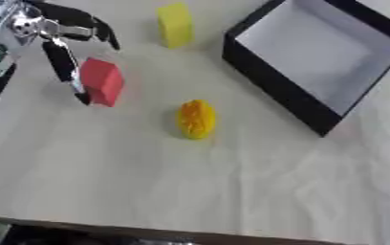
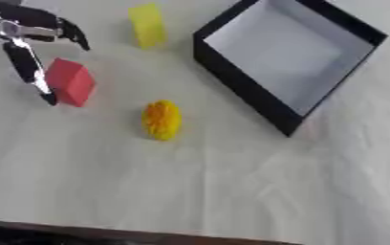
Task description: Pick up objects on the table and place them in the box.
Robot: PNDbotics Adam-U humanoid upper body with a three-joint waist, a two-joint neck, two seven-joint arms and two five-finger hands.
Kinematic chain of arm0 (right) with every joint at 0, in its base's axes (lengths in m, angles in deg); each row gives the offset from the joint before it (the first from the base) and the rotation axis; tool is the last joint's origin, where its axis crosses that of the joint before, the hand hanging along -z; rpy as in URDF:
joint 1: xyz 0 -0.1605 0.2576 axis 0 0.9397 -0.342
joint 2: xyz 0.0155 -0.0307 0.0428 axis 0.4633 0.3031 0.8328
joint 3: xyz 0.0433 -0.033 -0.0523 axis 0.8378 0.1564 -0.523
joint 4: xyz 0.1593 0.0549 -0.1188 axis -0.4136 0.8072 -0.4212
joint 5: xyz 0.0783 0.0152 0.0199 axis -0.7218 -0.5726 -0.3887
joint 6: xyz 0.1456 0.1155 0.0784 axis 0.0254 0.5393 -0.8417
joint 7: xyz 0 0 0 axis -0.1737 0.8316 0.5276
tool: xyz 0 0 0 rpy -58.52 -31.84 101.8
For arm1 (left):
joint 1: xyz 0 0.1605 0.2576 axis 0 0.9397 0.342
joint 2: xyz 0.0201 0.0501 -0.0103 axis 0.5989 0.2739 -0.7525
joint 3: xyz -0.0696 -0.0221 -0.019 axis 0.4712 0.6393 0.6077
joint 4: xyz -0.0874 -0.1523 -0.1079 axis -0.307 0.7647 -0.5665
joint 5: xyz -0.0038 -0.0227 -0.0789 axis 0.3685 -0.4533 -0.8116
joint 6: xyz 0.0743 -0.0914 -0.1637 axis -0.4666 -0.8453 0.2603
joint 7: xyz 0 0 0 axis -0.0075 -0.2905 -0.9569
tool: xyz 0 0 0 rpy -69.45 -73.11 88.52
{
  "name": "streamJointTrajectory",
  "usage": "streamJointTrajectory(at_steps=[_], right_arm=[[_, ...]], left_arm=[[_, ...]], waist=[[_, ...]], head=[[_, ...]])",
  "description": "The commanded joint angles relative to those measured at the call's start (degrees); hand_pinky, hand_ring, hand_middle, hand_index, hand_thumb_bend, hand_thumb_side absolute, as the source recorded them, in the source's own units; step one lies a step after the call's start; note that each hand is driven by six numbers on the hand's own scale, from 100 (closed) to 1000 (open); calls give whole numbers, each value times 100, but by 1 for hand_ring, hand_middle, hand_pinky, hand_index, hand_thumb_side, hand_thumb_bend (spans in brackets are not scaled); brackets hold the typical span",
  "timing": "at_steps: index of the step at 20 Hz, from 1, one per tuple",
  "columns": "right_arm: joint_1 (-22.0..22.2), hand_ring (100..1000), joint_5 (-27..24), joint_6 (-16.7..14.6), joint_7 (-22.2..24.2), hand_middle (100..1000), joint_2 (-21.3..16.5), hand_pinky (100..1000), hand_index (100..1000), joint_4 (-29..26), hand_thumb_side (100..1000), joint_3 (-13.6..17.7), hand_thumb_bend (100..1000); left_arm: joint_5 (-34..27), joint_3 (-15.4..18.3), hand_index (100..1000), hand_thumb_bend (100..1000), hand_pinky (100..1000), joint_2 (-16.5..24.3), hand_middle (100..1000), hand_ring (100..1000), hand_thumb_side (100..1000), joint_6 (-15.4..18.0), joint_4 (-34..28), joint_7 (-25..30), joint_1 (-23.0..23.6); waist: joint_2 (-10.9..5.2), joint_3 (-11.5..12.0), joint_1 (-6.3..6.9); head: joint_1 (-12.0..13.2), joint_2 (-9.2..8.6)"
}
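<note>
You have a red block (image 1: 103,81) beside the black-and-silver left hand (image 1: 54,33). Right of the red block lies an orange-yellow lumpy thing (image 1: 197,118), and beyond the red block stands a plain yellow block (image 1: 174,25). The box (image 1: 275,91) has black walls and a pale grey floor. The table (image 1: 190,182) is plain off-white.

Matt red block (image 1: 103,81), bumpy orange lump (image 1: 197,118), creased pale cloth (image 1: 232,191) (table cover)
</note>
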Motion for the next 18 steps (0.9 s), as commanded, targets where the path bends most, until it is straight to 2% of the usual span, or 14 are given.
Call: streamJointTrajectory(at_steps=[1, 2, 4, 6, 8, 10, 13, 16, 18], right_arm=[[-38, 875, 40, 26, -5, 838, -71, 950, 899, -99, 624, 10, 100], [-37, 875, 43, 28, -6, 838, -69, 950, 899, -99, 625, 10, 100], [-34, 875, 49, 33, -3, 838, -63, 950, 899, -99, 625, 3, 100], [-27, 876, 56, 33, 2, 840, -58, 951, 899, -99, 624, -2, 100], [-17, 876, 60, 22, 0, 841, -60, 951, 899, -99, 620, -1, 100], [-4, 876, 63, 5, 0, 842, -70, 951, 899, -99, 618, -3, 100], [11, 876, 64, -6, -4, 842, -89, 951, 899, -99, 616, 0, 100], [18, 876, 24, -53, -20, 843, -135, 951, 899, -99, 606, 19, 100], [4, 877, -52, -118, -58, 843, -200, 951, 899, -99, 598, 51, 100]], left_arm=[[50, 89, 864, 822, 813, 52, 825, 850, 266, 428, 53, 375, -147], [51, 99, 856, 785, 806, 39, 816, 844, 229, 424, 77, 394, -148], [34, 129, 819, 649, 774, 12, 774, 816, 104, 402, 124, 394, -146], [-7, 149, 770, 500, 734, -8, 718, 768, 100, 383, 156, 365, -139], [-121, 164, 724, 419, 715, 2, 677, 736, 100, 348, 124, 317, -132], [-329, 154, 696, 380, 700, 81, 652, 713, 100, 289, -83, 314, -147], [-685, 141, 686, 363, 696, 280, 646, 703, 100, 81, -725, 406, -245], [-994, 292, 687, 395, 701, 335, 646, 703, 100, -265, -1391, 429, -508], [-1054, 449, 683, 418, 708, 170, 646, 703, 100, -474, -1717, 343, -724]], waist=[[-11, -5, -47], [-10, -4, -45], [-12, -4, -46], [-17, -7, -49], [-21, -10, -51], [-27, -10, -47], [-41, 1, -29], [-73, 8, -20], [-102, 4, -14]], head=[[28, -63], [35, -61], [47, -57], [54, -51], [60, -46], [57, -32], [56, -3], [70, 25], [98, 45]])
